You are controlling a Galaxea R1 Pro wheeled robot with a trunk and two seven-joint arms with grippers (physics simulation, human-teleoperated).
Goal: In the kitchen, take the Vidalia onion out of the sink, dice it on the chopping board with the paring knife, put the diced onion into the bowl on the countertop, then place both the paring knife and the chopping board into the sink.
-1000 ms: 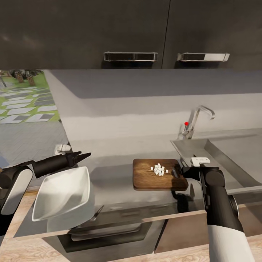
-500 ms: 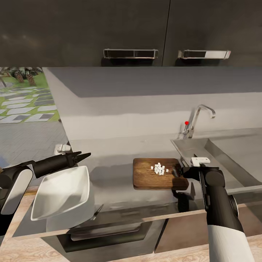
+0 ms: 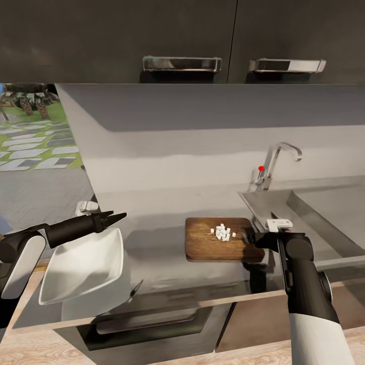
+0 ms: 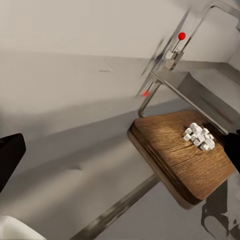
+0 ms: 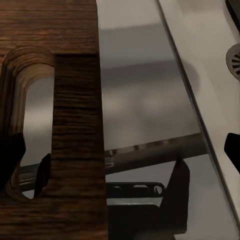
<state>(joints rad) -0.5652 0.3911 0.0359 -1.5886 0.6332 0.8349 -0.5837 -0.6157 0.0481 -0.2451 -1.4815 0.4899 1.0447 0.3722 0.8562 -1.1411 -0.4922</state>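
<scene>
1. Paring knife: cannot be made out with certainty in any view. The left claw [image 3: 119, 217] has its black fingers wide apart, so it is open; it does not pinch the bowl [image 3: 83, 266] rim, and the tips sit just above the bowl's far edge.
2. The right claw [image 3: 252, 239] is at the right end of the chopping board [image 3: 223, 246]. Its fingers are mostly hidden behind the wrist block in the head view. In the right wrist view one dark finger [image 5: 10, 157] shows in the handle slot and another tip at the far frame edge, well apart, so the jaws read as parted; grip on the board cannot be confirmed.
3. The bowl is white, square-rimmed with rounded corners and tilted, its opening facing up and toward the left. It stands on the worktop [image 3: 152, 223] behind its front edge, lower corner cut off by nothing but hard to separate from its reflection.
4. The chopping board is dark brown wood, visible grain, rounded corners. It lies flat, long axis running left-right, slot end toward the sink [image 3: 304, 213].
5. The diced onion [image 3: 222, 232] is a small cluster of white cubes midway along the board, nearer the far edge.
6. The sink is steel, just right of the board, right part cut off by the frame. The angular chrome tap [image 3: 276, 165] has a red dot.
7. The worktop is smooth, grey and glossy.
</scene>
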